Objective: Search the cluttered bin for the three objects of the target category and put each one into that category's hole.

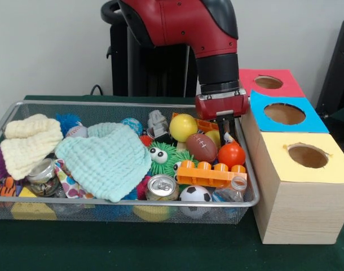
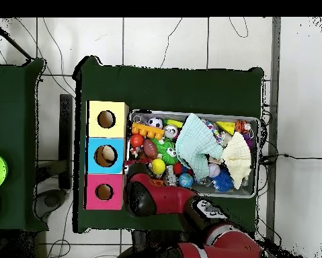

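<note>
The red and black arm (image 1: 189, 28) reaches down over the right end of the wire bin (image 1: 14, 209), which stands on a dark green table (image 1: 161, 248). Its hand (image 1: 226, 125) hangs just above the toys at that end, between the yellow ball (image 1: 183, 127) and the bin's right wall. I cannot tell whether the hand is open or closed, and nothing can be seen held in it.

Several balls lie in the bin close to the hand: the yellow ball at the back, a brown toy football (image 1: 201, 147) just in front of it, an orange-red ball (image 1: 232, 154) to the right of the football, and a black and white soccer ball (image 1: 195, 194) against the near wall. An orange toy brick (image 1: 208, 174) lies between the football and the soccer ball. A green fuzzy toy with big eyes (image 1: 163, 158) sits left of the brick, and a drink can (image 1: 161, 187) stands in front of it. A pale green cloth (image 1: 107, 158) covers the middle of the bin, and a cream knitted cloth (image 1: 28, 144) lies at the left end.

Beside the bin's right wall stands a long wooden box (image 1: 290, 209) with three round holes in its top: one in a yellow panel (image 1: 307, 155) nearest the camera, one in a blue panel (image 1: 285, 113) in the middle, and one in a red panel (image 1: 268, 82) at the far end. In the overhead view, the arm (image 2: 165, 197) covers the bin's corner nearest the red panel (image 2: 103, 192).
</note>
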You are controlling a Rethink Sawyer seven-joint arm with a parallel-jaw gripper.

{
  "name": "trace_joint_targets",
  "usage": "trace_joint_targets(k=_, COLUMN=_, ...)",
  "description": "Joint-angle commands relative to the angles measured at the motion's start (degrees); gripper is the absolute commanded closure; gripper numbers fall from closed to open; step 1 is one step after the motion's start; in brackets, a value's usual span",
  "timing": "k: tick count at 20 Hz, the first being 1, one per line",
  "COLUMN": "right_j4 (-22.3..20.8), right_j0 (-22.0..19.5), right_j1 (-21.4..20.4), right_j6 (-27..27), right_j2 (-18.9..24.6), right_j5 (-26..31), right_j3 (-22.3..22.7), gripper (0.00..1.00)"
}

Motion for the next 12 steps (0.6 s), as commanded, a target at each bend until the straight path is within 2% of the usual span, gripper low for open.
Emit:
trace_joint_targets(k=1, right_j4=0.6, right_j0=-0.1, right_j1=-1.1, right_j6=12.4, right_j2=4.4, right_j5=1.8, right_j3=-1.2, gripper=1.00)
trace_joint_targets(k=4, right_j4=1.7, right_j0=-0.2, right_j1=-2.5, right_j6=12.2, right_j2=4.8, right_j5=4.8, right_j3=-0.6, gripper=1.00)
trace_joint_targets(k=6, right_j4=3.9, right_j0=0.6, right_j1=-5.1, right_j6=11.2, right_j2=3.7, right_j5=10.2, right_j3=0.1, gripper=1.00)
trace_joint_targets(k=9, right_j4=9.0, right_j0=5.6, right_j1=-8.6, right_j6=8.7, right_j2=-2.7, right_j5=20.9, right_j3=-0.5, gripper=1.00)
trace_joint_targets(k=12, right_j4=11.7, right_j0=12.2, right_j1=-12.0, right_j6=5.9, right_j2=-11.1, right_j5=32.0, right_j3=-4.2, gripper=1.00)
